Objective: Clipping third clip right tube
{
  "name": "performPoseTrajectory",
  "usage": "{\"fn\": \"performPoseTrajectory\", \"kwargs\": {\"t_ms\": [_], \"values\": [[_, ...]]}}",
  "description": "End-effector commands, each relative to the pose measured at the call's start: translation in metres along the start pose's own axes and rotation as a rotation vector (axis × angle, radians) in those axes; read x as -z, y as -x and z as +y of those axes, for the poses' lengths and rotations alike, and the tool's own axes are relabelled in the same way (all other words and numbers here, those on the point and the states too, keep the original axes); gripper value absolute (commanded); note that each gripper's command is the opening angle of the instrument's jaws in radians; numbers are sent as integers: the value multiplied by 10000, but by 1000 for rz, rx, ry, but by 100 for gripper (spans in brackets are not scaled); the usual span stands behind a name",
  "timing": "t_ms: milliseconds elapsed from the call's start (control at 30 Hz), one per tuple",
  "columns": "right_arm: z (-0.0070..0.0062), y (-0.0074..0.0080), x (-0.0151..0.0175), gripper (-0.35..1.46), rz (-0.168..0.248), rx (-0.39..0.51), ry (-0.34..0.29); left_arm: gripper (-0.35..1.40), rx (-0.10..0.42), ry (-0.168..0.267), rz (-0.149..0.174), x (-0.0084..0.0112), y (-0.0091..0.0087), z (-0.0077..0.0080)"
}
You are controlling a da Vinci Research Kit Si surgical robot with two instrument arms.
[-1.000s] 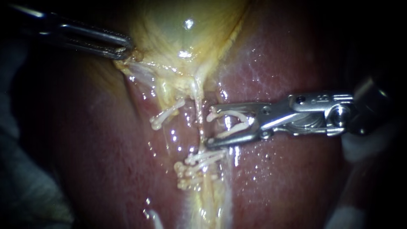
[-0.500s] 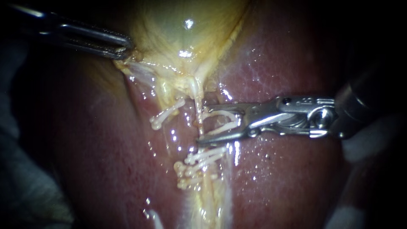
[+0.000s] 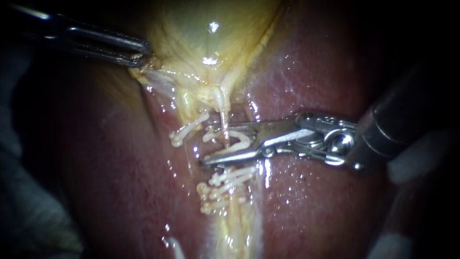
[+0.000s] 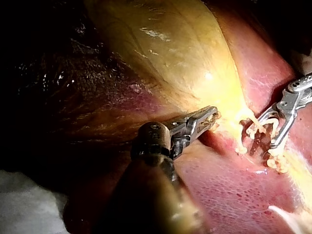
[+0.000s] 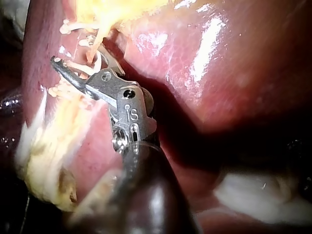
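Placement step: my right instrument (image 3: 218, 144), jaws apart, grips the open third clip (image 3: 242, 140) astride the right tube (image 3: 224, 117), seemingly fully across (left instrument (image 3: 139, 55) clamps gallbladder (image 3: 191, 33)); next, squeeze shut.

My right instrument (image 3: 215, 144), bright polished metal on a dark matt shaft; my left instrument (image 3: 139, 55), duller grey metal; clip (image 3: 239, 141), smooth off-white plastic; liver (image 3: 311, 72), wet glossy red-brown; gallbladder (image 3: 201, 29), slick, glistening yellow membrane; cloth (image 4: 24, 204), white, matt.

The right instrument (image 3: 211, 145) and its clip (image 3: 242, 142) cover part of the tube (image 3: 222, 106); the left instrument (image 3: 140, 53) runs off the edge.
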Motion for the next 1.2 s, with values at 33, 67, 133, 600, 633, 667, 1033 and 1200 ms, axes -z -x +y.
{"fn": "performPoseTrajectory", "kwargs": {"t_ms": [33, 67, 133, 600, 633, 667, 1033, 1200], "values": [[-2, -6, 2, 49, 11, 0, -10, -35, 0, 0, 0, 0, 0, 0], [-4, -9, 3, 49, 19, -8, -17, -35, 0, 0, 0, 0, 0, 0], [-8, -17, 4, 48, 38, -12, -28, -35, 0, 0, 0, 0, 0, 0], [-17, -33, 12, 9, 53, -117, -51, -35, 0, 0, 0, 0, 0, 0], [-18, -33, 13, 1, 53, -117, -52, -35, 0, 0, 0, 0, 0, 0], [-18, -33, 13, -6, 52, -123, -52, -35, 0, 0, 0, 0, 0, 0], [-21, -29, 21, -35, 38, -239, -54, -35, 0, 0, 0, 0, 0, 0], [-22, -28, 19, -35, 38, -245, -55, -35, 0, -1, 0, -1, 0, 0]]}}
